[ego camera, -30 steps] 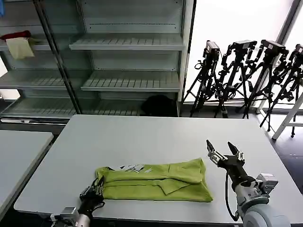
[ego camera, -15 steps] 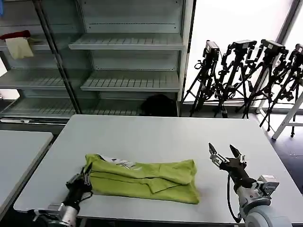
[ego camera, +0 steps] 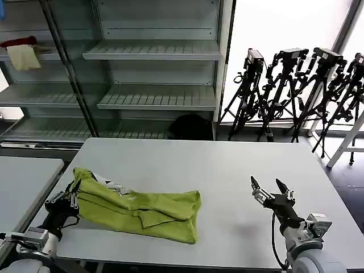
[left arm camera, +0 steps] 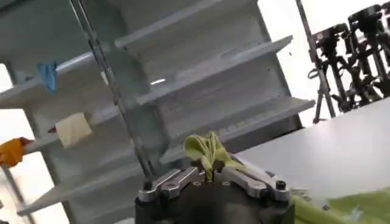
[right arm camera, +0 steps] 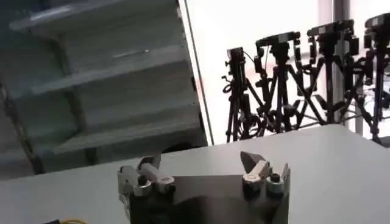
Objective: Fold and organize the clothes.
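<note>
Lime-green T-shirt, folded into a long band, now lies toward the left end of the white table, a second ago it sat nearer the middle. My left gripper, fingers clamped on the shirt's left end, has dragged it that way. My right gripper waits with fingers apart, well off the shirt's right end. I judge I'm repositioning it for stowing.

Left gripper: positioned at the near left of the work area, arm reaching in from the lower left corner, fingers clamped together (a fold of fabric pinched between them). Right gripper: positioned at the near right, raised on its forearm, fingers spread apart and holding nothing.
</note>
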Action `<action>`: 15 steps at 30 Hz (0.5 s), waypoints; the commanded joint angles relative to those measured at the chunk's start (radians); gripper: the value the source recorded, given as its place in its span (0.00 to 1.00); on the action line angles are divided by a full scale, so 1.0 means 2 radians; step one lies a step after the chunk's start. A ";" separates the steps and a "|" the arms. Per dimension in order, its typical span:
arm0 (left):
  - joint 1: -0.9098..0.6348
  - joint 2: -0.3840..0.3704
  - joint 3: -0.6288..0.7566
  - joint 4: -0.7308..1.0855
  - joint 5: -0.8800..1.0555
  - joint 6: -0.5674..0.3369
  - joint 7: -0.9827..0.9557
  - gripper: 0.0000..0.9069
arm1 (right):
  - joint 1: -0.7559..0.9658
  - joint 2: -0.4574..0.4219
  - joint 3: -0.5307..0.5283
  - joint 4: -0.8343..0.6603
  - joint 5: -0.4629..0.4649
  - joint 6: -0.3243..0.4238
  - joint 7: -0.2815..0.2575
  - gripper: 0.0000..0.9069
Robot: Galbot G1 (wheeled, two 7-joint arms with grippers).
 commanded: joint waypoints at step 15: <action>-0.069 -0.008 0.384 0.064 -0.018 0.030 -0.074 0.00 | -0.012 -0.003 0.005 -0.018 -0.018 0.016 -0.005 1.00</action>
